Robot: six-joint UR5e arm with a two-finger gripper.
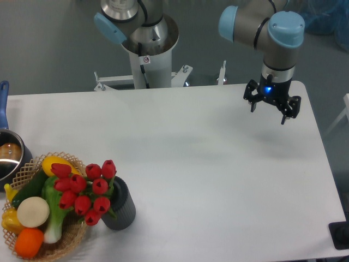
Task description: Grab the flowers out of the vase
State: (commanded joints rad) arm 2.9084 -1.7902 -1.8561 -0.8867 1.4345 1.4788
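Red tulip flowers (86, 191) stand bunched in the ribbed dark vase (121, 208), well apart from the fingers (252, 105).

the metal pot (8, 158) is cut by the left edge. tulip heads hide the vase (121, 206) mouth and stems. the wicker basket (71, 236) runs off the bottom corner.

1. No legible text, brand or number is found anywhere in the view.
2. A small round red-and-white sign sticker (146, 59) is seen on the white robot pedestal (148, 70); its content is too small to be read.
3. A blue indicator light is lit on the wrist just above the gripper (268, 107); no characters are shown.
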